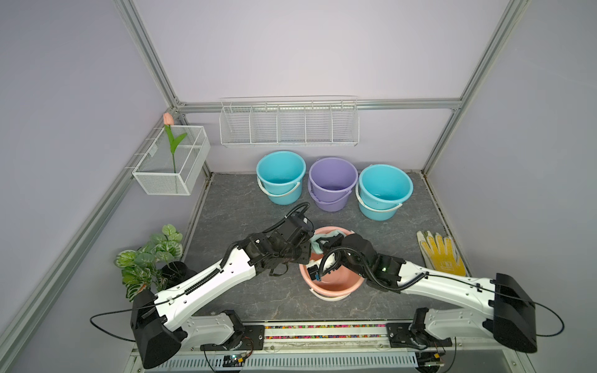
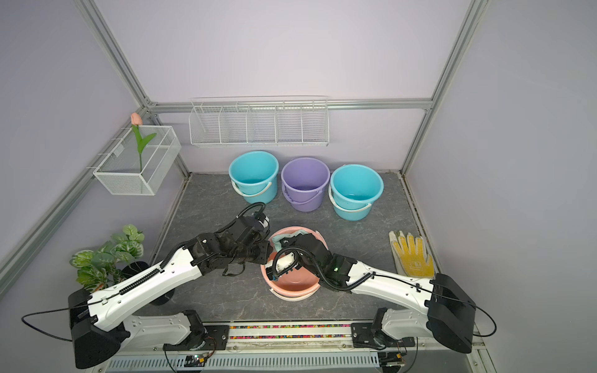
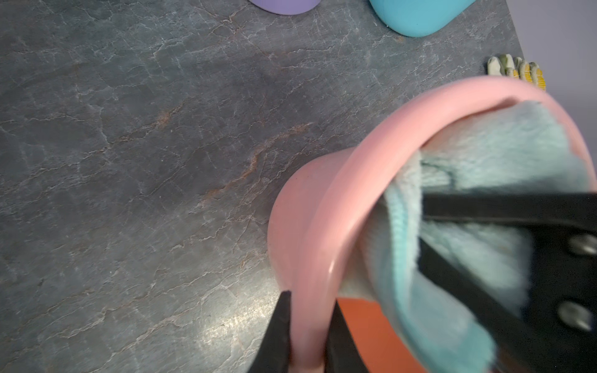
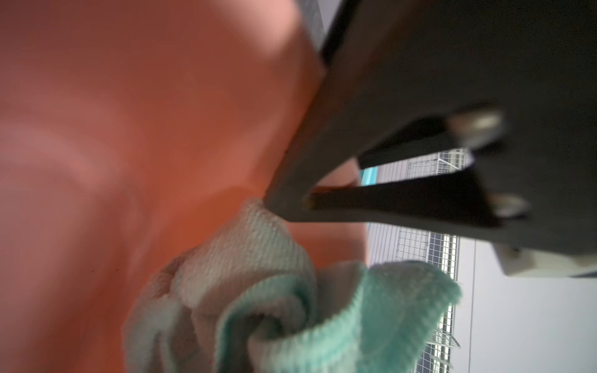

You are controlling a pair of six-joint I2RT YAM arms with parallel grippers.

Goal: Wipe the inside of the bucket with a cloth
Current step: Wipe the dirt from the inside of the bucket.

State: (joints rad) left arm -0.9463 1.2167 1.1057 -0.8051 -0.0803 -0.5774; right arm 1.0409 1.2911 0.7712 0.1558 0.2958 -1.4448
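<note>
A pink bucket point(image 1: 332, 281) point(image 2: 294, 282) stands at the middle of the grey table. My left gripper point(image 1: 306, 255) point(image 2: 268, 253) is shut on its left rim; in the left wrist view its black fingers point(image 3: 281, 336) clamp the pink rim point(image 3: 323, 245) from both sides. The pale mint-green cloth point(image 1: 318, 243) point(image 2: 280, 240) point(image 3: 484, 155) point(image 4: 258, 306) lies bunched against the bucket's inner wall point(image 4: 145, 129) at the far side. My right gripper point(image 1: 329, 241) point(image 2: 290, 240) point(image 3: 421, 232) reaches inside the bucket and is shut on the cloth. Its fingertips are visible at the cloth in the right wrist view.
Two turquoise buckets point(image 1: 280, 176) point(image 1: 384, 190) and a purple one point(image 1: 332, 182) stand along the back wall. A yellow-and-white glove point(image 1: 441, 253) lies at the right edge. A potted plant point(image 1: 151, 255) stands front left. Wire baskets point(image 1: 289, 124) point(image 1: 171, 161) hang on the walls.
</note>
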